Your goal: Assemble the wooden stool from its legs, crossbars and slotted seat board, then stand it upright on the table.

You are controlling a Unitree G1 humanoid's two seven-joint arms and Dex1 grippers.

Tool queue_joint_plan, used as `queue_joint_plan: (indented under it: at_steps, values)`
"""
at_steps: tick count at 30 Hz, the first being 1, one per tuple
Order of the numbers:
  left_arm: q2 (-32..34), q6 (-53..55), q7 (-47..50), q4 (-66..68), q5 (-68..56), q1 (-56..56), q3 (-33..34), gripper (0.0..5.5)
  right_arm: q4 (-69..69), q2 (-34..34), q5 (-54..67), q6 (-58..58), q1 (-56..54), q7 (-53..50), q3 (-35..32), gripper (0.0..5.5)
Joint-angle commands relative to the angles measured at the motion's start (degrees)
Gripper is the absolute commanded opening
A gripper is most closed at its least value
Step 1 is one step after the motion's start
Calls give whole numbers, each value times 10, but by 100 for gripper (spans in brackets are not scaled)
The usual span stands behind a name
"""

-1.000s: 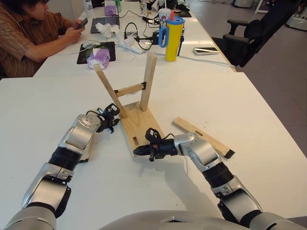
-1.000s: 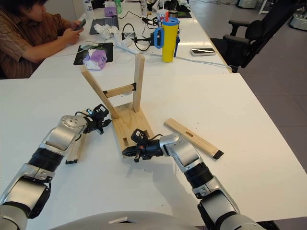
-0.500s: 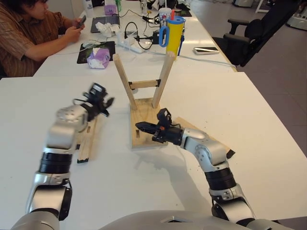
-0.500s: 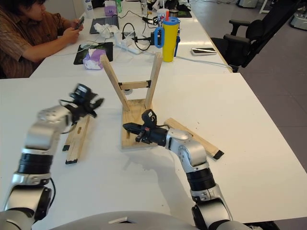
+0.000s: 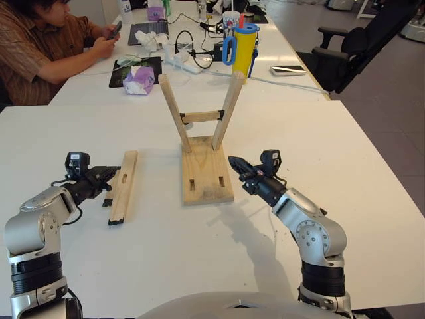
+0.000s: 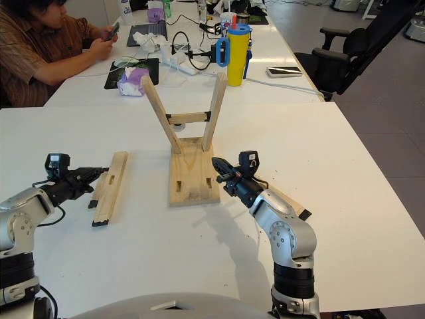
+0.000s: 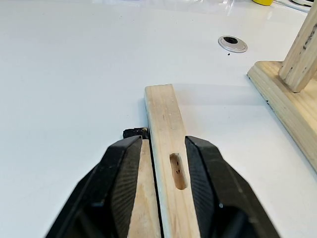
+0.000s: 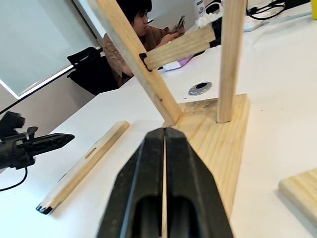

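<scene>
Seat board (image 5: 207, 178) lies central, loose legs (image 5: 123, 185) left, plank (image 6: 293, 203) right.

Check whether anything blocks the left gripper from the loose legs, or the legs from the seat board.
Nothing visible. The partly open left gripper is right at the legs, and nothing lies between them and the seat board. The right gripper is off the board's other side.

Both head views look down over the table (image 5: 332, 133); each wrist camera sits low, the right facing the seat board (image 7: 290, 106), the left the loose legs.
</scene>
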Motion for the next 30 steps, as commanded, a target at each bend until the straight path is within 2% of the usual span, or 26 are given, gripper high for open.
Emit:
queue_joint_plan:
  at_steps: [1,6,9,17,25,30]
  values:
    - [14,0,1,29,0,-3,-6,164,-3,-1,13,-3,3,-13,-1,0]
    - [14,-13,19,55,7,4,4,164,1,-4,24,0,1,-17,5,0]
    - [19,-24,18,59,18,15,-12,164,2,-7,27,0,4,-17,10,0]
    - [19,-29,12,73,19,26,-36,268,4,-8,33,0,6,-20,19,0]
    - [14,-22,11,71,17,39,-57,271,10,-10,40,-1,2,-23,26,0]
    - [-4,-6,40,82,16,41,-44,271,12,-12,41,-2,1,-24,28,0]
